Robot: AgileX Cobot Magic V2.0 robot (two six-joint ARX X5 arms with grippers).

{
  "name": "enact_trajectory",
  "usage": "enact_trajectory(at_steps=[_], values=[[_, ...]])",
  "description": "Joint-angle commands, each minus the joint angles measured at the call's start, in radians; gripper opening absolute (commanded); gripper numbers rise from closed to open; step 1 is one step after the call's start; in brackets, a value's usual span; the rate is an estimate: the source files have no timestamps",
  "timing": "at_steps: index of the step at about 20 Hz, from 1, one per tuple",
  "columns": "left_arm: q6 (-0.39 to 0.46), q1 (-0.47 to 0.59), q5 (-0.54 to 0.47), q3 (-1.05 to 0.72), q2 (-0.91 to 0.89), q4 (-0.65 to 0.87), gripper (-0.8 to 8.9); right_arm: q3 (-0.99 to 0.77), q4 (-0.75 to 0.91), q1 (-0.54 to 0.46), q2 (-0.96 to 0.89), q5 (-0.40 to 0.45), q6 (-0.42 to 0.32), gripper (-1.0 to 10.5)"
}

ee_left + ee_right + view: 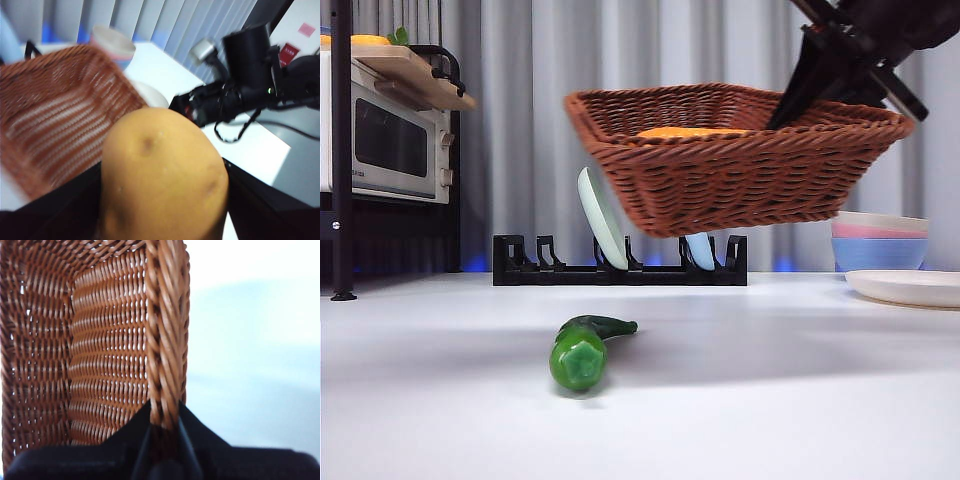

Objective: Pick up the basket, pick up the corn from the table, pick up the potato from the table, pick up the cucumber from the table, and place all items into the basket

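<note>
the basket (740, 160) is up in the air, well above the table (770, 400). the right gripper (164, 426) is pinched tight on its braided rim and holds it up at one end. so the lifting part looks done.

something orange peeks over the rim inside the basket. it may be the corn (690, 132), but only a thin strip shows, so that is a guess.

the left gripper (165, 220) has its jaws closed around the potato (162, 175) and holds it in the air, close beside the basket. the potato is not in yet.

the cucumber (585, 350) lies alone on the table, under the basket and toward the front. no gripper is near it.

what looks left: drop the potato in, then pick up the cucumber and put it in too.
</note>
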Motion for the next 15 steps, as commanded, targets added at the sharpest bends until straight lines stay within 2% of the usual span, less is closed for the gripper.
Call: enact_trajectory(at_steps=[1, 4, 9, 11, 12, 13, 14, 15], values=[[-0.003, -0.063, -0.13, -0.008, 0.079, -0.001, -0.08, -0.001, 0.018, 0.035, 0.005, -0.01, 0.021, -0.2], [0.083, -0.085, -0.234, 0.036, 0.183, -0.021, -0.08, -0.001, 0.019, 0.071, 0.006, -0.008, 0.021, -0.2], [0.185, -0.085, -0.236, 0.129, 0.334, -0.144, -0.08, -0.001, 0.019, 0.087, 0.006, -0.008, 0.029, -0.2], [0.19, -0.085, -0.233, 0.13, 0.365, -0.162, 0.4, -0.001, 0.019, 0.087, 0.006, -0.008, 0.033, -0.2], [0.19, -0.085, -0.233, 0.13, 0.375, -0.176, 1.92, -0.001, 0.019, 0.087, 0.006, -0.008, 0.035, -0.2], [0.188, -0.085, -0.236, 0.13, 0.378, -0.193, 3.94, -0.001, 0.019, 0.087, 0.006, -0.008, 0.037, -0.2], [0.188, -0.085, -0.239, 0.13, 0.378, -0.204, 5.07, -0.001, 0.019, 0.087, 0.006, -0.008, 0.037, -0.2], [0.187, -0.085, -0.241, 0.13, 0.378, -0.209, 5.07, -0.001, 0.019, 0.087, 0.006, -0.008, 0.037, -0.2]])
